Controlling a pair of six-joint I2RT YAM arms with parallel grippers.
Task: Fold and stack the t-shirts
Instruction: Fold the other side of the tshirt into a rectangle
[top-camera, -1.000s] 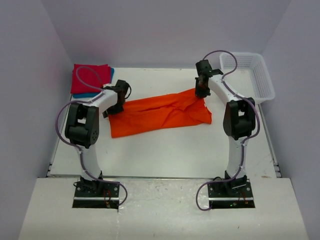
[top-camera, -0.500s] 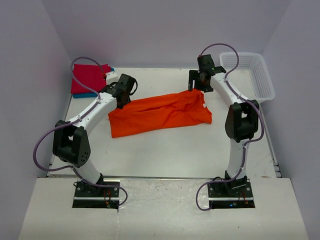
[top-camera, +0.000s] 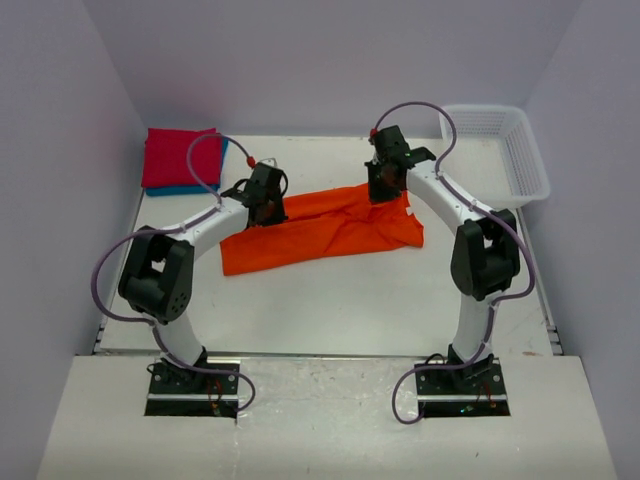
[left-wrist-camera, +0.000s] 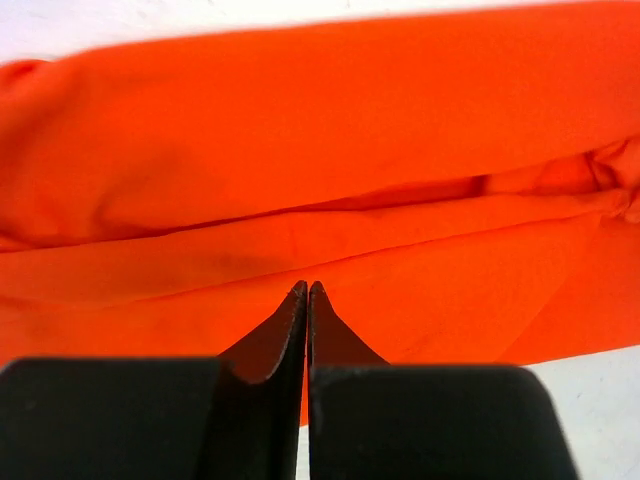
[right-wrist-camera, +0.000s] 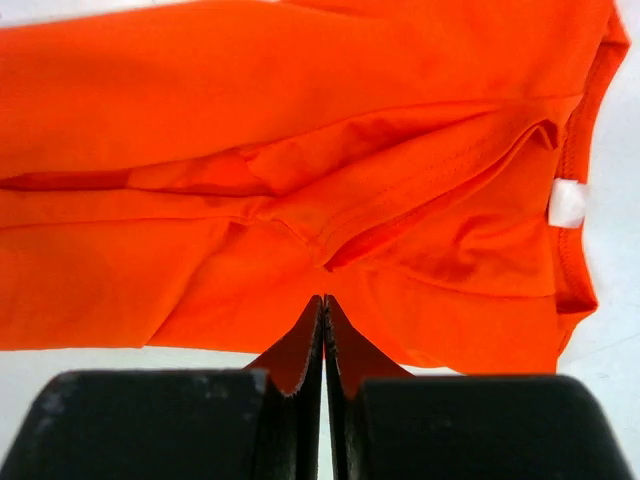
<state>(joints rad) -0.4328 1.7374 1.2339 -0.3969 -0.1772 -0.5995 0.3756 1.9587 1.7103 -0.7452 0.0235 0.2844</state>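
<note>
Top external view, nearest ground first: a white strip of table (top-camera: 330, 310) separates the arm bases from the cloth. Past it, the orange t-shirt (top-camera: 320, 235) lies across the middle as a long, creased band, which I read as already doubled lengthwise.

Both grippers hover above its far edge. The left gripper (left-wrist-camera: 306, 290) has its jaws pressed fully together, tips down at the cloth, and the right gripper (right-wrist-camera: 323, 302) likewise. Neither wrist view shows fabric caught between the tips, so I cannot confirm a hold.

Change noted: a second ago both sat at the band's far corners. They then let go and lifted, and have now come inward along that edge and closed again. The shirt itself has barely shifted. I judge this a re-grip for the next fold, possibly a missed one.

Farthest back, the red t-shirt (top-camera: 175, 158) sits folded on the blue t-shirt (top-camera: 172, 190) at far left. The white basket (top-camera: 530, 170) stands at far right.
</note>
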